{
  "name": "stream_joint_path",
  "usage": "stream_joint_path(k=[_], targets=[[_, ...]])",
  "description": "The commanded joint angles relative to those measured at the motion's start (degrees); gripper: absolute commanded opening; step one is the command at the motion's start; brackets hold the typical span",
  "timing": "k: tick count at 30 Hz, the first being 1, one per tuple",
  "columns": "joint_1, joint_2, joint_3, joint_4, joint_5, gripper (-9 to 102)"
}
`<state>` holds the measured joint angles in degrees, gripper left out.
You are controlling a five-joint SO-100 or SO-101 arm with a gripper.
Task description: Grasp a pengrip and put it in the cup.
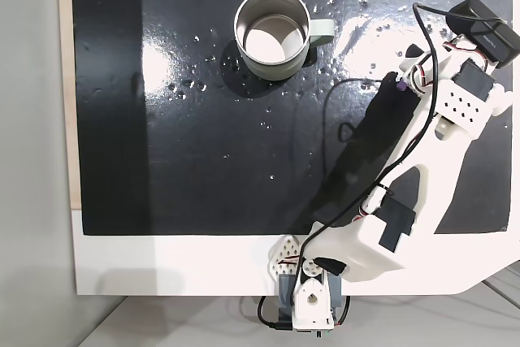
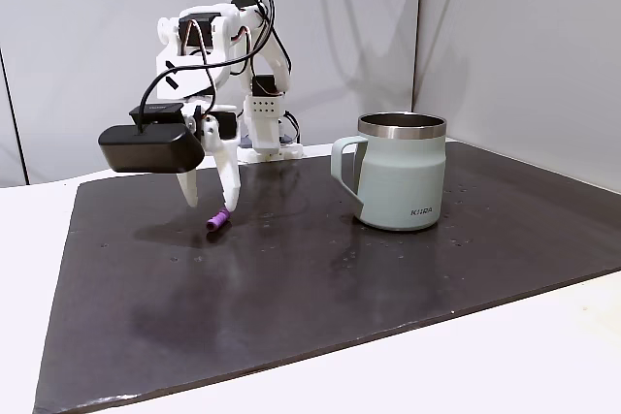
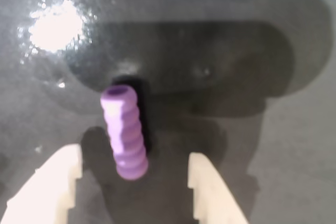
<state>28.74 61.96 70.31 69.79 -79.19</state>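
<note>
- The pengrip is lying flat on the dark mat, its long axis running away from the wrist camera (open end far).
- The gripper is hovering spread around it, seemingly untouching.
- The cup is standing well apart.

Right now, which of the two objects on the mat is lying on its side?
The purple pengrip, lying flat between the open gripper's fingers. The grey-green cup stands upright, mouth up, well apart from it.
</note>
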Motion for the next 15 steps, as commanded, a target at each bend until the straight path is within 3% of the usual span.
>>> stream_joint_path(k=[1,7,15], targets=[[-1.1,-0.5,-4.0,-2.6,-0.5,26],[-1.8,-4.0,-4.2,-3.8,-0.4,24],[-2.5,-5.4,-3.9,-3.8,-0.4,7]])
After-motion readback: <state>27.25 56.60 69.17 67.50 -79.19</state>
